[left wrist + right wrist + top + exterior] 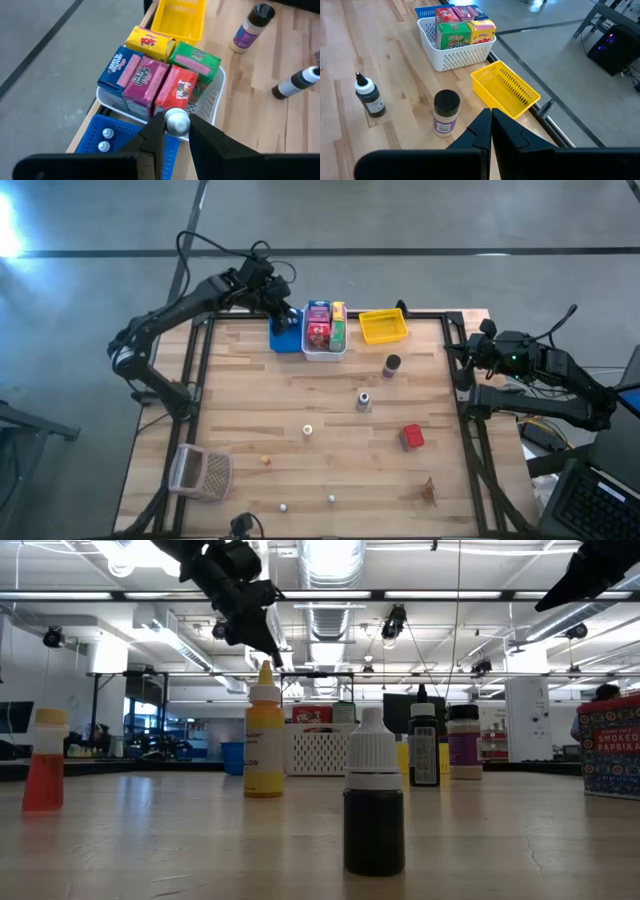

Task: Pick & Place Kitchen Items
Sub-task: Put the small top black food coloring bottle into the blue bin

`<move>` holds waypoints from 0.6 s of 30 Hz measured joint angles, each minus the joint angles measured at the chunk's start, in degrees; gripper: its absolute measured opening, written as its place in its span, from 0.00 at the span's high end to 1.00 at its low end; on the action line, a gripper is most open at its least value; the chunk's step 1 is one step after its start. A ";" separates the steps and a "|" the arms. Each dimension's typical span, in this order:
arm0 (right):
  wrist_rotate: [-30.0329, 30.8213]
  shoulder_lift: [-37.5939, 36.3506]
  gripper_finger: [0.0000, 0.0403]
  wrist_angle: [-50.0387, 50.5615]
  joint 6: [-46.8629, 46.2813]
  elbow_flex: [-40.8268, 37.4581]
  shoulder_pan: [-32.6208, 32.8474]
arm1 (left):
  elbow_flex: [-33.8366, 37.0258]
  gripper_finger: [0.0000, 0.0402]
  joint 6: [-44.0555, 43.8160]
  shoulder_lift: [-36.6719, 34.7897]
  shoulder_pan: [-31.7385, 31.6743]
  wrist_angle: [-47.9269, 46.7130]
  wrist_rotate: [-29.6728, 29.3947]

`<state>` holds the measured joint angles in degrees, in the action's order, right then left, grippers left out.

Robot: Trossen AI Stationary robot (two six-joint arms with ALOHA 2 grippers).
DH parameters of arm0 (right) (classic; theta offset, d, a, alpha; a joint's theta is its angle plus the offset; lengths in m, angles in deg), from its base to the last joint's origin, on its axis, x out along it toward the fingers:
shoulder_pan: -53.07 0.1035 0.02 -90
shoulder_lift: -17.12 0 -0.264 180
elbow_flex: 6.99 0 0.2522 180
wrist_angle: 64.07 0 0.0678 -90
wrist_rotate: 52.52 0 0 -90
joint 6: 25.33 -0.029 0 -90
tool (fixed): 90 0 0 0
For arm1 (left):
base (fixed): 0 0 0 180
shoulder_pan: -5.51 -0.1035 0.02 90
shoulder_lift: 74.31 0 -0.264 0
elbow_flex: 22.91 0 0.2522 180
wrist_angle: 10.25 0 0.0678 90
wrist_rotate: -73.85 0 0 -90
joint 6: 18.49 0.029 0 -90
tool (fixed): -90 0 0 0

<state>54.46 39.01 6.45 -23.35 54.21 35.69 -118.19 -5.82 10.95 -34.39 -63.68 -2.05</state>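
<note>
Left jaws pinched on the grey cap of a small bottle (177,121), held in the left gripper (177,131) above the seam between the blue bin (95,145) and the white bin (212,107); right jaws shut on nothing. Probably mid-placement: item lifted and carried to the far bins, not yet set down. Two similar caps (105,139) already standing in the blue bin, so likely the drop spot. Next move calls for a small shift over the blue bin, a lowering clear of the caps already there, then a release. Left arm (190,305) stretched from the table's left edge toward the far side, wrist tipped downward over the bins. White bin packed with boxes (150,75), upright and side by side; yellow bin (180,17) just beside it and bare. Right gripper (491,125) parked at the table's right edge, near the yellow bin. Left on the table: a jar (391,364), a dropper bottle (363,400), a red box (411,437), and small bottles (308,430) toward the near edge.
</note>
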 joint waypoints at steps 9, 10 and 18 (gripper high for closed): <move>-0.01 0.02 0.98 0.00 0.10 0.02 0.00 | -0.19 0.81 -1.30 0.01 -0.65 0.15 0.12; 0.00 0.02 0.98 0.00 0.11 0.01 0.02 | -0.36 0.81 -1.83 0.10 -0.75 0.20 0.10; -0.01 0.00 0.98 0.00 0.11 0.01 0.01 | -0.63 0.81 3.39 0.13 -0.87 -2.76 0.05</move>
<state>54.45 39.01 6.45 -23.24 54.22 35.70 -118.83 -2.44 11.08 -35.26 -66.44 -2.00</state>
